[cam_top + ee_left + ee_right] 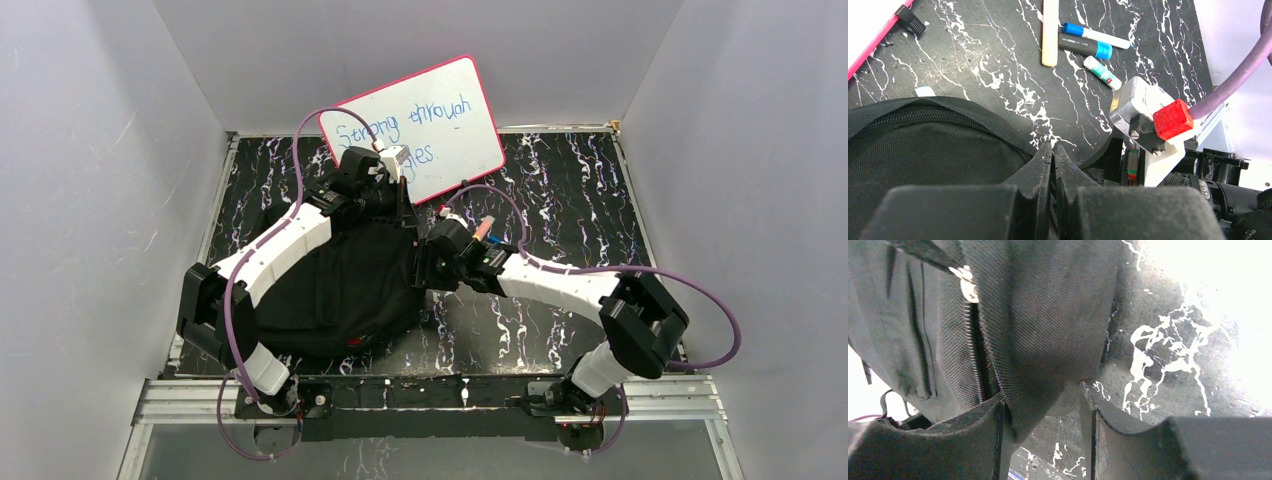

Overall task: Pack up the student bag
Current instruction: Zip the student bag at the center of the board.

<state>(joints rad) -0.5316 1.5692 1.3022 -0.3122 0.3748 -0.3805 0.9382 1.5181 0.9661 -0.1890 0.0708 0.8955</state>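
Note:
The student bag [340, 290], a large black fabric backpack, lies on the marbled table between the two arms. My left gripper [400, 210] is at the bag's far edge, in front of the whiteboard. In the left wrist view its jaws [1054, 150] are shut, with a thin dark bit of the bag pinched low between them, and the bag's zipped rim [923, 145] lies just to their left. My right gripper [425, 268] meets the bag's right side. It [1042, 395] stands open around a hanging fold of bag fabric [1048, 315] beside the zipper [975, 350]; the fold touches only the left finger.
A pink-framed whiteboard [420, 125] leans on the back wall. Beyond the bag lie a wooden stick [1050, 32], a blue-capped white marker [1093, 35], a dark marker [1085, 47] and a small white tube [1103, 72]. Grey walls close in both sides.

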